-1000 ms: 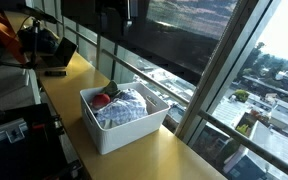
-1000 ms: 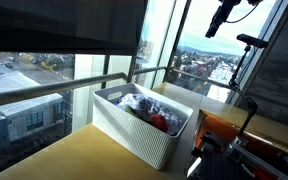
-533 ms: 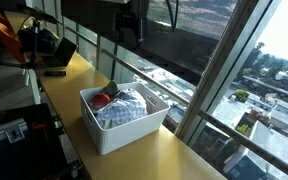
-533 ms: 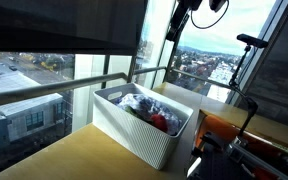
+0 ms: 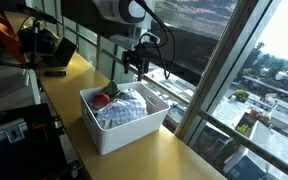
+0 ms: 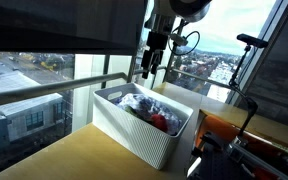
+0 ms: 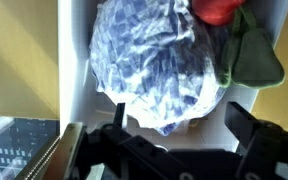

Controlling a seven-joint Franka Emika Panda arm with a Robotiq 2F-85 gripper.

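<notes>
**A:** Wrist view, left to right: wooden counter (image 7: 24,60), then the white bin (image 7: 79,60) holding a blue-patterned cloth (image 7: 159,65), a red thing (image 7: 216,8), a dark green thing (image 7: 256,55).

**B:** And the gripper (image 7: 174,125)?

**A:** Jaws wide apart, holding nothing, hanging well above the cloth. In an exterior view the window frame (image 5: 212,75) stands just behind the bin.

The bin (image 6: 132,132) is white, its outer walls ribbed in fine vertical lines. Inside lies a cloth (image 7: 156,62) in a mottled blue-and-white print, beside a red item (image 7: 217,9) (too blurred to name) and a dark green fabric (image 7: 254,55). The worktop (image 5: 179,155) is honey-yellow; the pincer (image 5: 136,64) is black.
</notes>
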